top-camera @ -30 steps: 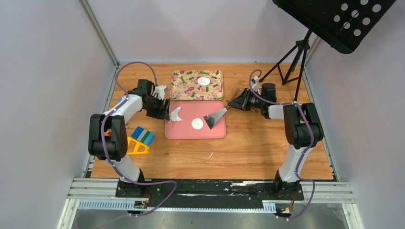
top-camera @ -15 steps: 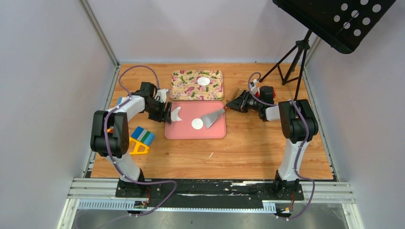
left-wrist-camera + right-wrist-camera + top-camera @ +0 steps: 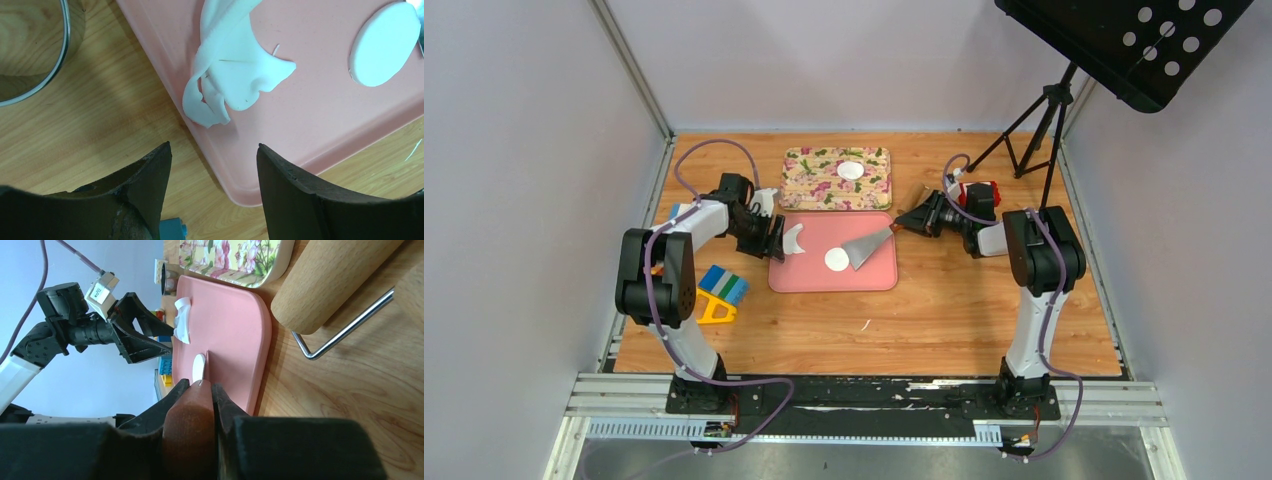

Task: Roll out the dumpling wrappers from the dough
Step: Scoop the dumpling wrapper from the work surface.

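Note:
A round white dumpling wrapper (image 3: 836, 259) lies on the pink board (image 3: 834, 278). A second wrapper (image 3: 851, 170) lies on the floral tray (image 3: 809, 180). A curled ragged dough scrap (image 3: 793, 240) lies at the board's left edge. My right gripper (image 3: 916, 222) is shut on the brown handle (image 3: 192, 415) of a metal spatula (image 3: 869, 247); its blade rests right beside the wrapper (image 3: 199, 367). My left gripper (image 3: 774, 238) is open and empty, just left of the scrap (image 3: 230, 75). The left wrist view also shows the wrapper (image 3: 382, 45) and the board (image 3: 310, 115).
A wooden roller with a wire frame lies right of the board. A metal ring (image 3: 62, 50) sits left of the board. Coloured blocks (image 3: 722, 285) lie front left. A tripod (image 3: 1034, 130) stands at the back right.
The spatula blade has shifted a little left and lies low against the wrapper's right side. The right wrist moved a little left. The left gripper barely moved.

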You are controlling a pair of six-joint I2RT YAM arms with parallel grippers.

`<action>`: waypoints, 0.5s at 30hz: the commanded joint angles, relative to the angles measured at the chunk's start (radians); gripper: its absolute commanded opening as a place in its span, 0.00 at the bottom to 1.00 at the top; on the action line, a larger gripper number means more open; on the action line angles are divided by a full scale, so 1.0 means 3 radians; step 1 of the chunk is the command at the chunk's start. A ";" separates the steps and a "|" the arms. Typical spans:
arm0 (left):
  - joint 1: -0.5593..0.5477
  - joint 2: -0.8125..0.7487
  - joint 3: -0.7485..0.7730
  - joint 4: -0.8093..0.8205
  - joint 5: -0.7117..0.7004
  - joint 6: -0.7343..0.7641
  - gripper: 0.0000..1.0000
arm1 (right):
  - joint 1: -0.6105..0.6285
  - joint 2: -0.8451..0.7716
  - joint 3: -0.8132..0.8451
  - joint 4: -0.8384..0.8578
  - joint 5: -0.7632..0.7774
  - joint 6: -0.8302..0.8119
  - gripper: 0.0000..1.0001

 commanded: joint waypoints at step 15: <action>-0.0013 0.0018 -0.0011 0.0063 0.0066 -0.0020 0.70 | 0.0031 -0.0158 0.0045 0.0284 -0.0183 0.0164 0.00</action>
